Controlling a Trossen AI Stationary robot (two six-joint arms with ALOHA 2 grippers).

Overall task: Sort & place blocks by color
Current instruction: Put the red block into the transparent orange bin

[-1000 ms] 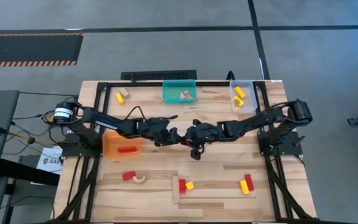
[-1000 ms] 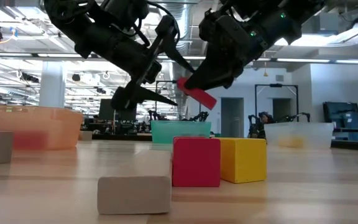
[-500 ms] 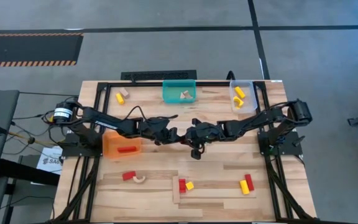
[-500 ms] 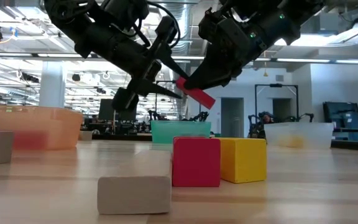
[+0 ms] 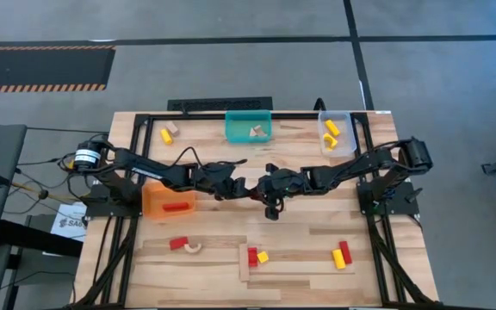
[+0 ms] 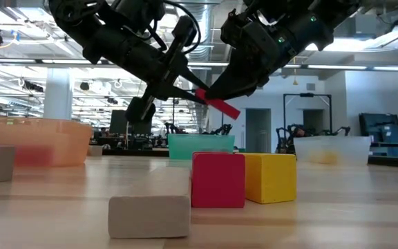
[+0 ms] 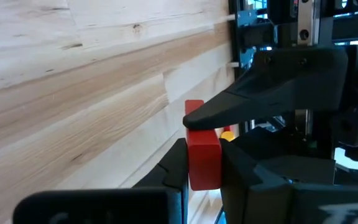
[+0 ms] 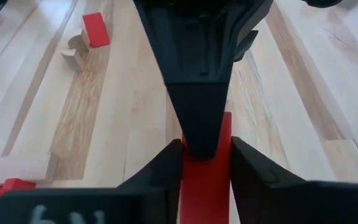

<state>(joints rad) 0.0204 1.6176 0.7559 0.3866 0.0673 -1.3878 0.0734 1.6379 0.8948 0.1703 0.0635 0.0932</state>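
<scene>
In the high view the orange bin (image 5: 169,201) sits on the left side of the table with a red bar already in it, just beside the left arm, and that is where the red block in the air most likely belongs. The left gripper (image 6: 185,88) meets its partner over the middle of the table, between the bins and the loose blocks at the near edge; its fingers straddle one end of the red bar (image 6: 218,106) and look closed on it, though from the left wrist view the pads (image 7: 178,163) flank the block so closely that full contact is a judgement, not a certainty. The bar hangs well above the wood, its long axis running between the two grippers and tilting down toward the right one. The right gripper (image 6: 211,92) is starting to open on the bar's other end; in its wrist view the block (image 8: 205,167) still sits between both dark fingers. Both arms are equally near, so the handover seems to turn on the right one letting go.
</scene>
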